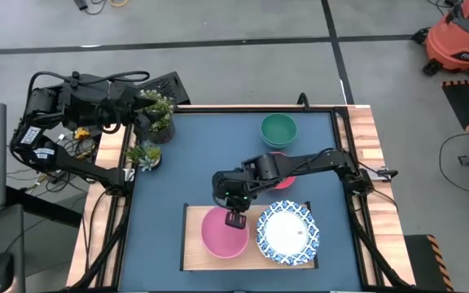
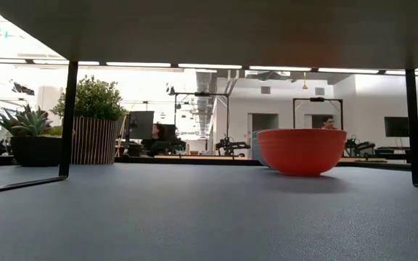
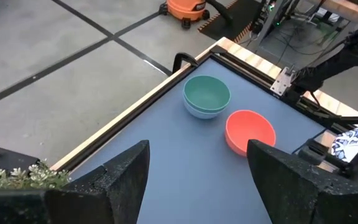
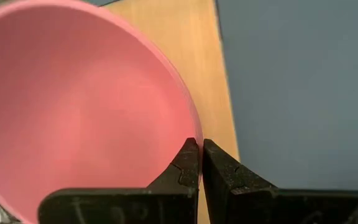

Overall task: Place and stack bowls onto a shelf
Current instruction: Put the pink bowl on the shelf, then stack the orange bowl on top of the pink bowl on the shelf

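Pink bowl (image 1: 224, 233) sits on your light-wood shelf (image 1: 194, 244), its rim pinched by your right gripper (image 1: 234, 218), beside the blue-patterned plate (image 1: 288, 233). Your left gripper (image 3: 194, 180) waits spread wide near the potted plants (image 1: 155, 114).

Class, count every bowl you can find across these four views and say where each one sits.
4 show: pink bowl on the shelf; green bowl at the table's far edge, seemingly nested in another; red-orange bowl beside it, under the right arm. Stacked ones may be hidden.
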Motion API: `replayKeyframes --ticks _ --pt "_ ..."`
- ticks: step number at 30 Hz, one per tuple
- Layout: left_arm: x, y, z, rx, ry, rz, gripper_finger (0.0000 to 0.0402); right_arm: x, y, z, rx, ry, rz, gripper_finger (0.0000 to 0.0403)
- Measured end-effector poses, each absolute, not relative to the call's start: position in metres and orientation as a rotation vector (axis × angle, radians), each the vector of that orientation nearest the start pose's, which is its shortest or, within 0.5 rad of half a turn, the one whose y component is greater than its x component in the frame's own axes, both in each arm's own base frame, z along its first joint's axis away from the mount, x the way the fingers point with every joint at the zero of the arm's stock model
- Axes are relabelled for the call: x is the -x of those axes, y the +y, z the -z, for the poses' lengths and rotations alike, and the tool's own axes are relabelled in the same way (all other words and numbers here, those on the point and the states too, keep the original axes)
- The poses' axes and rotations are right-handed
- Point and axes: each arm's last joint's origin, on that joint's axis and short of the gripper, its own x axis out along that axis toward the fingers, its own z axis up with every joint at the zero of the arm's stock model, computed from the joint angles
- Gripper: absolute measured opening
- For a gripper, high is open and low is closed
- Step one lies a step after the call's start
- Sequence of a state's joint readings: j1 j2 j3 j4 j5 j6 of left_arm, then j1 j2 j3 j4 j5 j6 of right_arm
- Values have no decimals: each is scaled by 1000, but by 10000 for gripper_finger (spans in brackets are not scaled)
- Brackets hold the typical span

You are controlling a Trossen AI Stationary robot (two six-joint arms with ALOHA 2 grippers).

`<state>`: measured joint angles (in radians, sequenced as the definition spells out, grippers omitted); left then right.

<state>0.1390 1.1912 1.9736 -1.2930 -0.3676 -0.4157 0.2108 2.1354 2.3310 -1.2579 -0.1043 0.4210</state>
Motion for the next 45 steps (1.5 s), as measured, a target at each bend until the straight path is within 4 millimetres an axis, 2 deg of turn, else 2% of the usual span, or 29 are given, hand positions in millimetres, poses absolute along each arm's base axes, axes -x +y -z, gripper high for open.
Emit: replayKeyframes --ticks 7,15,21,27,31,34,37,39,42,45 --pt "-134 29 -518 341 402 -589 254 -427 92 -350 -322 1098 -56 30" --pt "-134 29 -518 341 402 -588 254 -427 93 -350 -315 1099 -65 105" --pt "-134 29 -518 338 403 -588 254 -428 92 -350 -291 1091 -80 133" --pt "-134 29 -518 338 404 -587 254 -423 86 -368 -286 1022 -98 152" --pt "-134 29 -517 338 406 -587 254 -410 70 -384 -311 1016 -56 157" --pt "-133 29 -517 337 413 -588 254 -391 49 -395 -335 1052 94 157" --pt "-132 29 -516 335 426 -590 254 -374 27 -396 -294 1145 293 157" --pt "-132 29 -515 334 436 -591 254 -368 17 -397 -259 1144 391 158" --pt "-131 29 -514 334 448 -594 254 -359 8 -403 -295 1107 411 158" --pt "-131 28 -513 346 459 -598 254 -348 2 -398 -310 1154 484 158"
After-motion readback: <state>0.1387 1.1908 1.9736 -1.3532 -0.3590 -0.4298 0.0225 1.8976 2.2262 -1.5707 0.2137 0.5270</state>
